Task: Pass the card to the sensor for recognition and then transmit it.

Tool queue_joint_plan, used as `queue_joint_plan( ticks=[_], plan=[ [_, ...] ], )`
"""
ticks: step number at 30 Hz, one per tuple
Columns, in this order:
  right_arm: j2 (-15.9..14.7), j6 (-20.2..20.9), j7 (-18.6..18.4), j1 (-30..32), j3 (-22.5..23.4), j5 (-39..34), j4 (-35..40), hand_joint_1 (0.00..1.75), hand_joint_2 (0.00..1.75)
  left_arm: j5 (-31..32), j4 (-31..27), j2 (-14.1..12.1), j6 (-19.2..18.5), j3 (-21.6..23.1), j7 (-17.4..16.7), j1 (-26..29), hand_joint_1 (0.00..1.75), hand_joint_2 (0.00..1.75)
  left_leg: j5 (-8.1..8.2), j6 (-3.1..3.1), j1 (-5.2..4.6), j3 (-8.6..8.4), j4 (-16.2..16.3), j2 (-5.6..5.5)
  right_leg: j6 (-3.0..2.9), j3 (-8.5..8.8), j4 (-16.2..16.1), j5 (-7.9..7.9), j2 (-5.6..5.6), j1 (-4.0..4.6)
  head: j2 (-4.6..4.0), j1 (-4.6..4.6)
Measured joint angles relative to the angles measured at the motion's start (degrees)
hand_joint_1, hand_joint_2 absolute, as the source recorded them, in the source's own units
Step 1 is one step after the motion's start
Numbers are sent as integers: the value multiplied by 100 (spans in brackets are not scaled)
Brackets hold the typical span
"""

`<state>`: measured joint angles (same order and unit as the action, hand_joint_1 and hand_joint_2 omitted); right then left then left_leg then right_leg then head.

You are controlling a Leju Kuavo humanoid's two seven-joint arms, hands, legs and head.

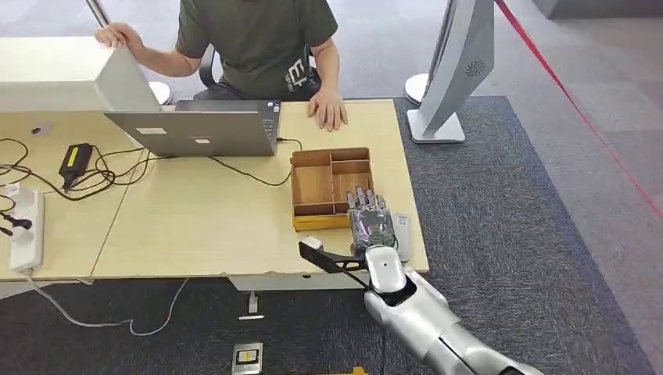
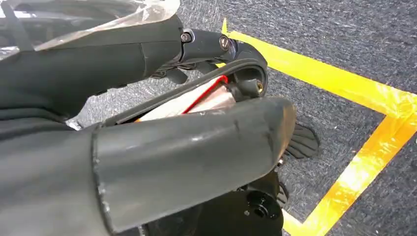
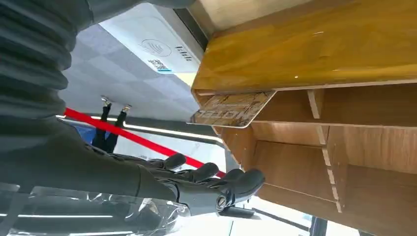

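card (image 3: 231,109) in wooden tray (image 3: 314,59) | right hand (image 3: 196,184) fingers (image 3: 246,179) apart, near

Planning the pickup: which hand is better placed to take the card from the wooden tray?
Right. The right hand hovers at the wooden tray's near edge, fingers spread, with the card just ahead and the sensor beside it. The left hand hangs over yellow floor tape.

R hand (image 1: 370,221) – by wooden tray (image 1: 313,186)
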<state>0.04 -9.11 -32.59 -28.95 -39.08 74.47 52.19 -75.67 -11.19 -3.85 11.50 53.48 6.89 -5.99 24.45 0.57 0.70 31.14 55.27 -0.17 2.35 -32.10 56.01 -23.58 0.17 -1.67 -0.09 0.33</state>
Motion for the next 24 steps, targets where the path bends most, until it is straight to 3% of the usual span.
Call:
queue_joint_plan(
  ticks=[2,4,5,6,24],
  plan=[
    [9,7,0,2,0,0,4,2,175,2,0,0,0,0,2,0,0,0,0,0,0,0,0,0,0,0,0,0,0,0,2,0],
    [11,13,-31,3,0,39,11,5,175,2,0,0,0,0,17,0,0,0,0,0,0,0,0,0,0,0,0,0,0,0,0,0],
    [11,13,-52,3,0,79,11,56,175,2,0,0,0,0,22,0,0,0,0,0,0,0,0,0,0,0,0,0,0,0,0,2],
    [11,13,-72,3,0,98,11,175,175,0,0,0,0,0,22,0,0,0,0,0,0,0,0,0,0,0,0,0,0,0,0,0],
    [-39,299,-98,28,42,164,249,175,175,-4,0,0,55,0,-18,1,0,0,0,0,0,-1,0,0,0,0,0,0,0,0,0,0]
  ],
)
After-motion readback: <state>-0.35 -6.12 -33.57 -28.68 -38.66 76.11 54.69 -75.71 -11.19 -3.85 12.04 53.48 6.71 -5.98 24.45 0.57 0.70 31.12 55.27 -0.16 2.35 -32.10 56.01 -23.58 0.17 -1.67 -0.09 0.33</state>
